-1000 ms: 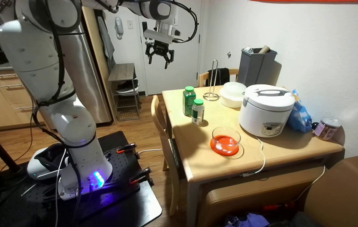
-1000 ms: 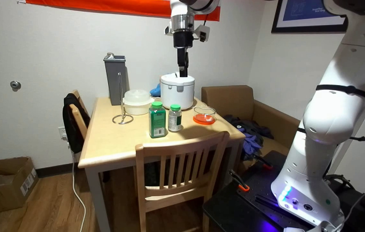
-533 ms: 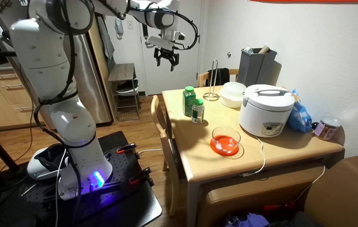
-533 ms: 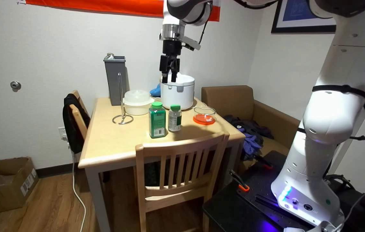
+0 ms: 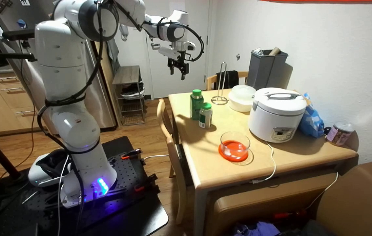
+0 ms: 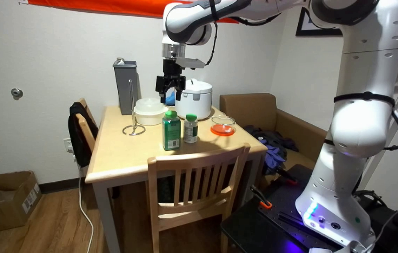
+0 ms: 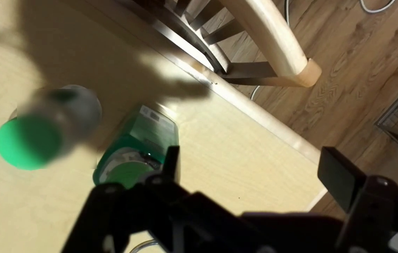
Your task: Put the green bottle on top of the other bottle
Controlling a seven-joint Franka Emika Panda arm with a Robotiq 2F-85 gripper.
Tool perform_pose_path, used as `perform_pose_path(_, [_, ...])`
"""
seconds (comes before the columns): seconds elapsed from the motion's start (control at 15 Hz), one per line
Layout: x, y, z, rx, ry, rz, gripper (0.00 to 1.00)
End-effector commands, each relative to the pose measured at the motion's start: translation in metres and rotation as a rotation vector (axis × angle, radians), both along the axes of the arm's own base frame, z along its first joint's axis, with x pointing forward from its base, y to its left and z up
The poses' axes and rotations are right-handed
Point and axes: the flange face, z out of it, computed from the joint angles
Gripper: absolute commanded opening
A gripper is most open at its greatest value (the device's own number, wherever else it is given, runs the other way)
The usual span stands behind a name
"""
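The green bottle (image 5: 195,106) stands upright on the table, with a green body and bright green cap. It also shows in an exterior view (image 6: 171,135) and the wrist view (image 7: 154,128), its cap partly hidden by a finger there. The other bottle (image 5: 205,118) stands upright close beside it, clear-greyish with a label and green cap. It also shows in an exterior view (image 6: 190,130) and, blurred, in the wrist view (image 7: 30,140). My gripper (image 5: 177,75) is open and empty, in the air above the bottles' height; it also shows in an exterior view (image 6: 171,99) and the wrist view (image 7: 250,158).
A metal paper-towel stand (image 5: 219,100) and a white lidded container (image 5: 241,98) stand near the bottles. A white rice cooker (image 5: 275,118) and a glass bowl on a red base (image 5: 234,154) share the table. A wooden chair (image 6: 199,158) stands at the table's edge.
The gripper has come lower and nearer the bottles and has turned, so both fingers now show apart in both exterior views. The bottles have not moved.
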Motion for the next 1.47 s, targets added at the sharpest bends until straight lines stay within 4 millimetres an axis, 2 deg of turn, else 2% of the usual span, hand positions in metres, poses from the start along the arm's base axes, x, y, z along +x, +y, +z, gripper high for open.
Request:
perform_pose_path(0.0, [-0.001,-0.002,-0.001,-0.013,-0.013,-0.001,1.00])
perform_pose_path(0.33, [0.032,-0.007,-0.018,-0.009,-0.079,-0.239,1.00])
perform_pose_path(0.6, [0.056,-0.021,-0.041,-0.114,-0.116,-0.333,1.00])
perform_pose_path(0.73, [0.064,-0.029,-0.044,-0.152,-0.111,-0.355,1.00])
perform_pose_path(1.13, [0.081,-0.051,-0.055,-0.172,-0.064,-0.370,1.00])
perform_pose_path(1.4, [0.084,-0.046,-0.068,-0.109,0.009,-0.393,1.00])
